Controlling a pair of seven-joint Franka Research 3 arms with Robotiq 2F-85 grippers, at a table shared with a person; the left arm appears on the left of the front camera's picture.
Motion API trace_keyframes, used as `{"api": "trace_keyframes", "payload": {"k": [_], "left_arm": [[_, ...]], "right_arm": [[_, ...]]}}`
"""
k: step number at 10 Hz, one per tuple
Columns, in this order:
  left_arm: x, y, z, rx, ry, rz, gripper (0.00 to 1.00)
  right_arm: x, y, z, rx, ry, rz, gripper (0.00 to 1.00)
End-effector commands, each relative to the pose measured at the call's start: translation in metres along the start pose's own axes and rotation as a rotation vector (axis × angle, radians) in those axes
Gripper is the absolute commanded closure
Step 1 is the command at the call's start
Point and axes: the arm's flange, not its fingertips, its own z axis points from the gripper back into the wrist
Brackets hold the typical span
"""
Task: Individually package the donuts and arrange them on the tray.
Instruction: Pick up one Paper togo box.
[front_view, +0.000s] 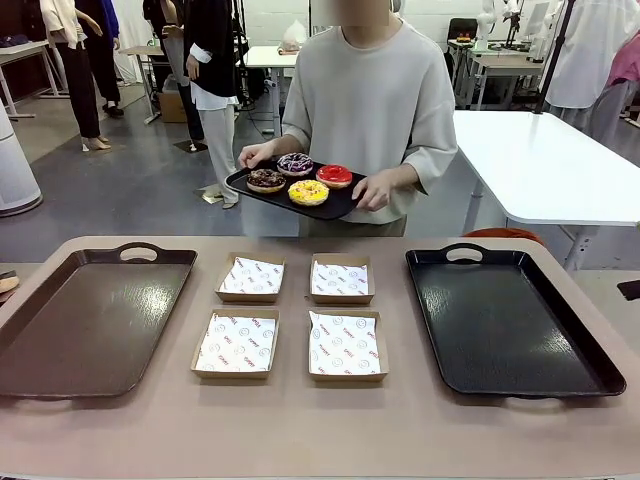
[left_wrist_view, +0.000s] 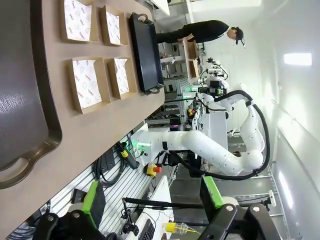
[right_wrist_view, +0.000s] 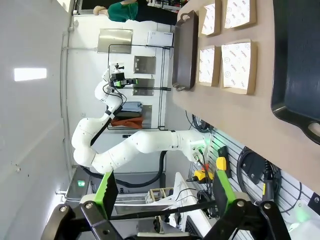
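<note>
Planning pick: my left pincer (left_wrist_view: 152, 197) and right pincer (right_wrist_view: 165, 187) spread, empty; take donuts (front_view: 300, 178) singly, gentle pinch across ring.

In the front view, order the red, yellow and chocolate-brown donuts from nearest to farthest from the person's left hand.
1. Red donut, beside the left hand.
2. Yellow donut, middle of the small tray, robot's side.
3. Chocolate-brown donut, at the tray's opposite end.
</note>
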Motion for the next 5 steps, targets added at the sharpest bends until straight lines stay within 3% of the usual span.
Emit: {"api": "trace_keyframes", "payload": {"k": [1,5], "left_arm": [[-0.0003,-0.0022,0.0011,-0.008,-0.005,-0.009,0.0],[-0.0003,-0.0022,0.0011,-0.008,-0.005,-0.009,0.0]], "right_arm": [[-0.0012,0.0003,0.0004,0.017,0.004,0.004,0.0],[-0.0012,0.0003,0.0004,0.017,0.004,0.004,0.0]]}}
